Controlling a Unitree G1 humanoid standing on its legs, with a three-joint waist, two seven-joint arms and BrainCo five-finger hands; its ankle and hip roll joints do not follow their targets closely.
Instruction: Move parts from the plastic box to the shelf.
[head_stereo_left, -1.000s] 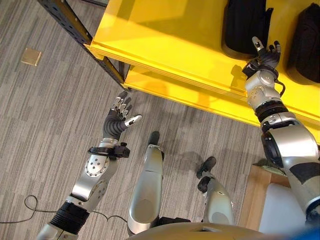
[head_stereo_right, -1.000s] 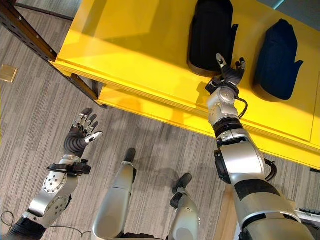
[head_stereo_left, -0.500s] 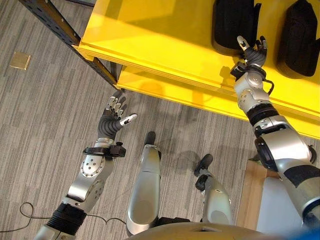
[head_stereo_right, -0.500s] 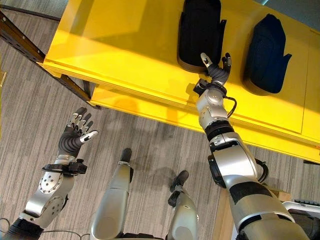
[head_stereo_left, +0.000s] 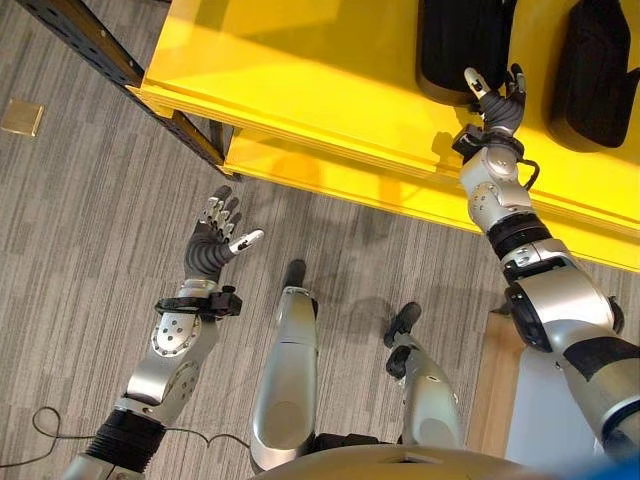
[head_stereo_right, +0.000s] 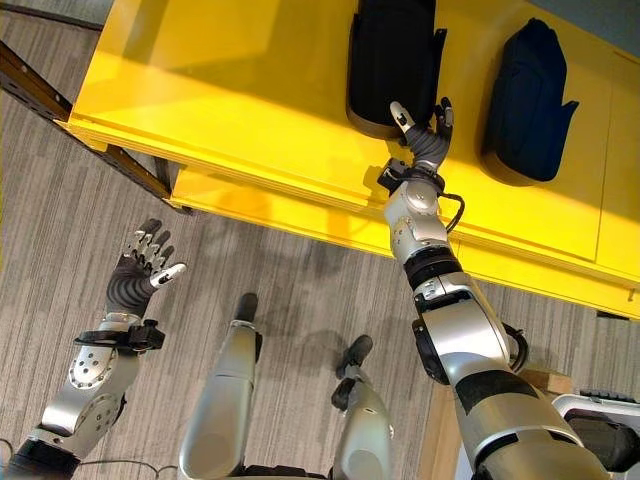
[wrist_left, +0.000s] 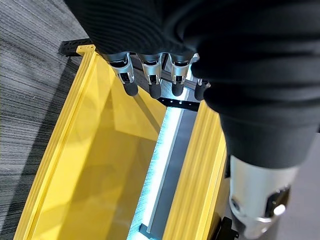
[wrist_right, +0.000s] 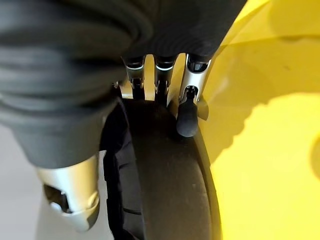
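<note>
A black moulded part (head_stereo_left: 465, 40) lies on the top deck of the yellow shelf (head_stereo_left: 300, 80). A second dark part (head_stereo_left: 600, 70) lies to its right. My right hand (head_stereo_left: 495, 100) reaches up to the first part's near edge, open. In the right wrist view its straight fingers (wrist_right: 187, 120) rest along that part (wrist_right: 160, 190). My left hand (head_stereo_left: 213, 240) hovers open and holding nothing over the floor, just in front of the shelf's lower deck (head_stereo_left: 330, 175). Its fingers (wrist_left: 152, 85) point towards the yellow shelf (wrist_left: 100, 165).
A dark perforated steel post (head_stereo_left: 90, 40) runs along the shelf's left end. A small tan square (head_stereo_left: 20, 117) lies on the grey carpet at the far left. At the lower right stand a wooden edge (head_stereo_left: 490, 400) and a pale box (head_stereo_right: 600, 420).
The whole picture has slid left and slightly up, so the camera has moved. Both hands keep about the same place relative to the shelf and stay open.
</note>
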